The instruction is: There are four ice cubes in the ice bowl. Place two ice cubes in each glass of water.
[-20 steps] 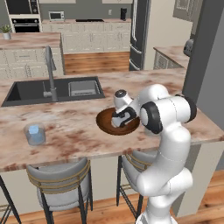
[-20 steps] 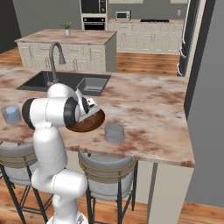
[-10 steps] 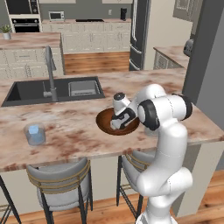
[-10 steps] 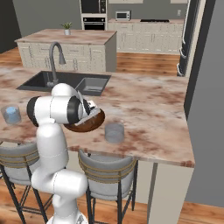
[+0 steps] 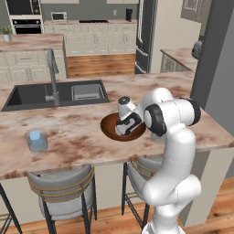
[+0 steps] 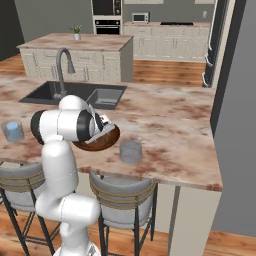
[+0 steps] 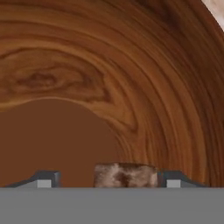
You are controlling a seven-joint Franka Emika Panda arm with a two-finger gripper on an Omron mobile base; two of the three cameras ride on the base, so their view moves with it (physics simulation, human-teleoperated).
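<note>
1. Currently, the ice bowl [image 5: 112,130] of dark reddish-brown wood sits on the marbled desk [image 5: 82,146], near its front edge and to the right of the sink [image 5: 55,93].
2. Seen along the hand, the bowl's grained inner wall [image 7: 131,78] curves across the frame, and a small mottled pale-brown block [image 7: 125,175] lies between the two dark finger tips; it cannot be told for certain whether this is an ice cube.
3. The hand [image 5: 127,129] points down into the bowl, low over its floor.
4. Its finger tips [image 7: 43,178] stand apart on either side of the block, with a gap to it only on the left; whether the hand is open or closing on the block cannot be told.
5. One glass of water [image 6: 131,151] stands just to the right of the bowl in the right base view, close to the front edge of the desk.
6. The other glass of water [image 5: 36,140] stands well apart from the bowl, toward the left end of the desk, in front of the sink; something pale blue shows inside it.
7. The faucet [image 5: 52,75] rises at the front side of the sink basin.
8. Two stools [image 5: 61,192] with grey seats stand under the front edge of the desk.
</note>
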